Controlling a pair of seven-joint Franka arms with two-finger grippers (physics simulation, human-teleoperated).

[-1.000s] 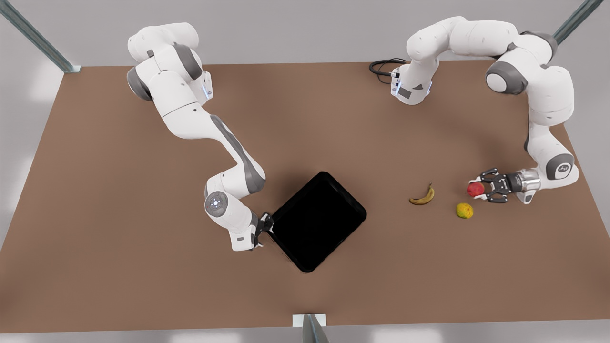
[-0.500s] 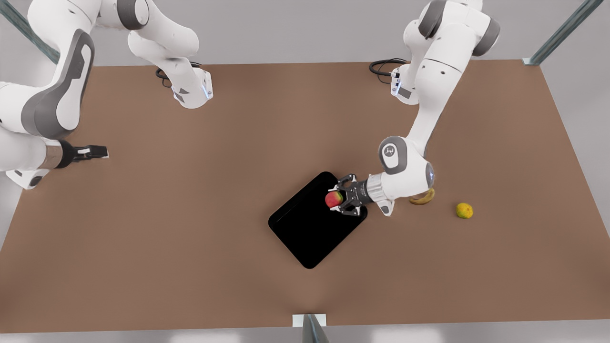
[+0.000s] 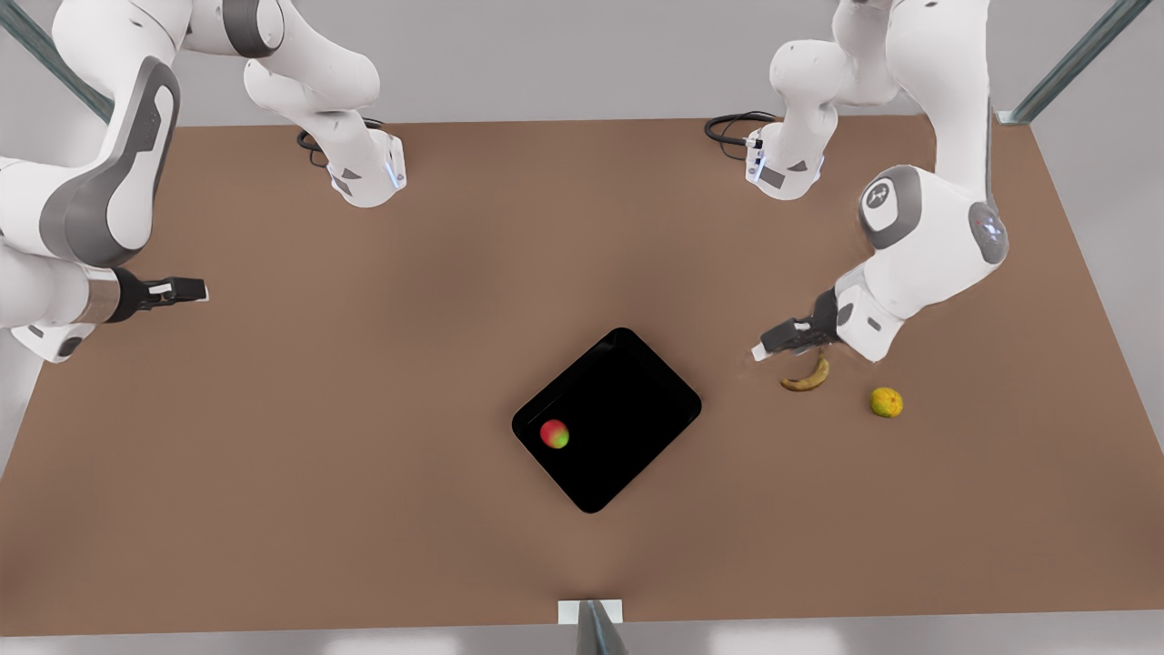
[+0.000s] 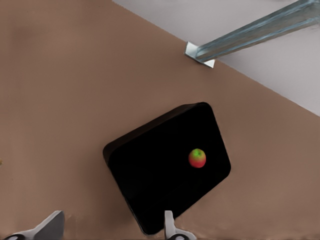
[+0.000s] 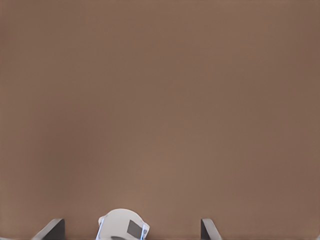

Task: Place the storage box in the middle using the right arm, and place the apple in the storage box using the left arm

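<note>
The storage box, a shallow glossy black bin, sits mid-desk with the small red-green apple inside, so both steps look done. The left gripper hangs open near the banana; the right gripper waits open by the desk's edge.

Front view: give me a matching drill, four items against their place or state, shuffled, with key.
Items:
1. apple
2. banana
3. left hand
4. right hand

Places or states:
A. open, at the front view's left edge, far from the fruit
B. inside the storage box
C. open, just above the banana
D. on the table, beside the yellow-orange fruit

Pairs: 1-B, 2-D, 3-C, 4-A
</note>
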